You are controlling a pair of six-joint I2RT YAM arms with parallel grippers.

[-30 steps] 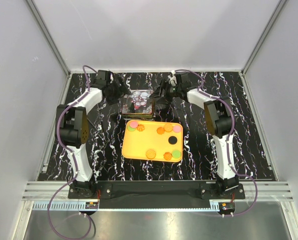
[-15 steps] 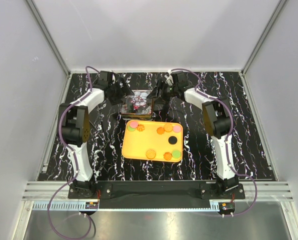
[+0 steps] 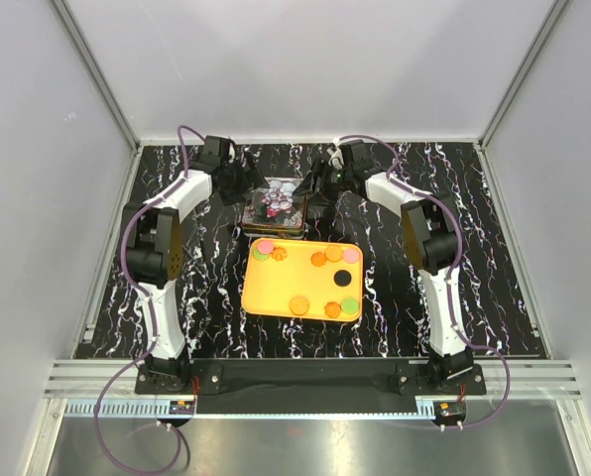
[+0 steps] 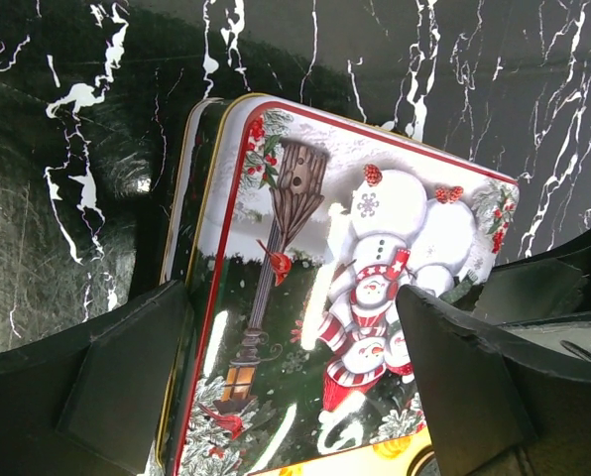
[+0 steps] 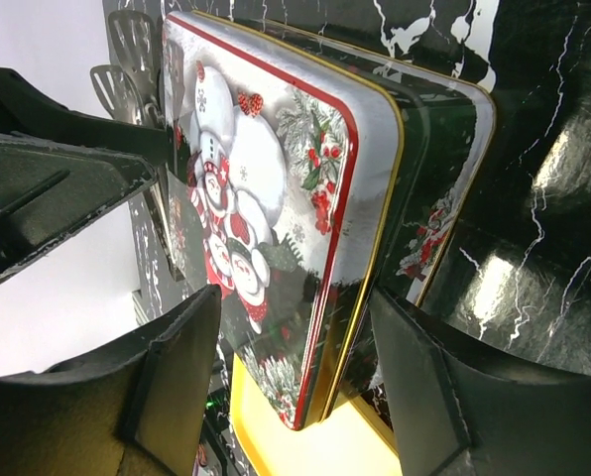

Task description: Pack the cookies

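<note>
Cookies [image 3: 298, 304], orange, pink, green, black, dot tray [image 3: 276, 283]; left hand [image 4: 291, 307] and right hand [image 5: 295, 297] apart.

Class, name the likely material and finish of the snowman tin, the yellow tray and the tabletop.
Snowman tin: likely printed sheet metal, glossy; sharp glints, gold rolled rim. Yellow tray: probably plastic, smooth, uniform colour. Tabletop: black, white-veined marble look, glossy reflections; stone or laminate unclear.

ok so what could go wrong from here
1. The lid looks offset over the tin base. With the left fingers and right fingers both straddling it, uneven pulls could jam or drop it.
2. The yellow tray of cookies lies just on the near side of the tin, so a slipped lid might land on them.
</note>
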